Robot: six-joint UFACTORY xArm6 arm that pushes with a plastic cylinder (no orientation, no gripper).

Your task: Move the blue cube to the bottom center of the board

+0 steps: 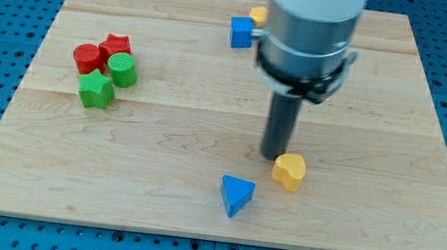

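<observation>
The blue cube (241, 32) sits near the upper middle of the board (157, 177), close to the top edge, so it lies about as far from the bottom centre as it could and has the whole depth of the board to travel. Just to its right a yellow block (258, 14) peeks out, mostly hidden behind the arm's grey body, so its shape cannot be made out; whether it touches the cube is also unclear.

My tip (274, 155) rests on the wood right of centre, well below the cube and well apart from it. It is a plain rod with nothing to open or close, and it holds nothing. It stands just beside a yellow heart-shaped block (290, 171), to that block's upper left, very near or touching. A blue triangular block (236, 196) lies lower left of the heart, near the bottom centre, perhaps in the way.

In the upper left a red cylinder (87, 58), red star (116, 46), green cylinder (122, 70) and green star (95, 90) huddle together.
</observation>
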